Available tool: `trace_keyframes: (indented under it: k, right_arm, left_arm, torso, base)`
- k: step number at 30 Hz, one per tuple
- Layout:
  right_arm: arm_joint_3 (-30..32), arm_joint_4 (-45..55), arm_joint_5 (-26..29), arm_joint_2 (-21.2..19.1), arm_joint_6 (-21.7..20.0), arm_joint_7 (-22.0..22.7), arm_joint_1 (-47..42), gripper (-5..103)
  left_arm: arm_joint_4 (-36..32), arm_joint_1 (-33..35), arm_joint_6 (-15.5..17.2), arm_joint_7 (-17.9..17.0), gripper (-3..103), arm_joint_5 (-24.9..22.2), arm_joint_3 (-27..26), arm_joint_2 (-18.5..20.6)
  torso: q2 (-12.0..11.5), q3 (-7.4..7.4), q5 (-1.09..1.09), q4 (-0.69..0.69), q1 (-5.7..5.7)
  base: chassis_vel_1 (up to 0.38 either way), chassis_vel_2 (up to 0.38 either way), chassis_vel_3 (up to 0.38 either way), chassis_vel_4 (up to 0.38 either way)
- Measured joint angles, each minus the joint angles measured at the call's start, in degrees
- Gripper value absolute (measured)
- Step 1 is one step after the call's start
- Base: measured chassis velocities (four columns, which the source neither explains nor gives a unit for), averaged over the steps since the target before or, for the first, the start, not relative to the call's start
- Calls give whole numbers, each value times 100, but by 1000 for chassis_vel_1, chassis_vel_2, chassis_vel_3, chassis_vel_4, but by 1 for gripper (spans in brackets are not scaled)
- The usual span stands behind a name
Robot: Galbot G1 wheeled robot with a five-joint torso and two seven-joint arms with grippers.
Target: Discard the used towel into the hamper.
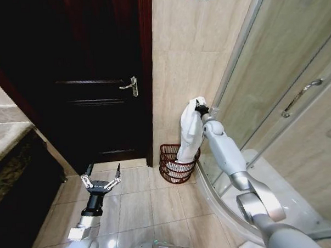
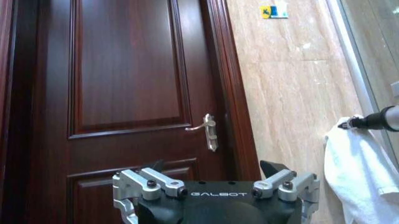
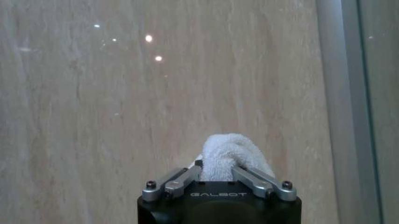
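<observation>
A white towel hangs from my right gripper, which is shut on its top end by the tiled wall. The towel's lower end reaches down into the dark reddish-brown wire hamper on the floor at the foot of the wall. In the right wrist view the towel bulges out between the shut fingers. The left wrist view shows the towel hanging at the far right. My left gripper stands open low over the floor tiles, left of the hamper and apart from it.
A dark wooden door with a metal handle stands shut left of the hamper. A glass shower enclosure with a curved white base is close on the right. A dark counter borders the left.
</observation>
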Motion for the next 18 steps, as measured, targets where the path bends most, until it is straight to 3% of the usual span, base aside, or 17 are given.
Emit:
trace_keyframes:
  k: [18]
  right_arm:
    - [154, -245, -92, 153, 6, -95, -161, 5]
  left_arm:
    - [-22, 78, -23, 30, 100, 59, 1, 0]
  torso:
    - [-514, -287, 0, -1, -225]
  base:
    - [0, 0, 0, 0]
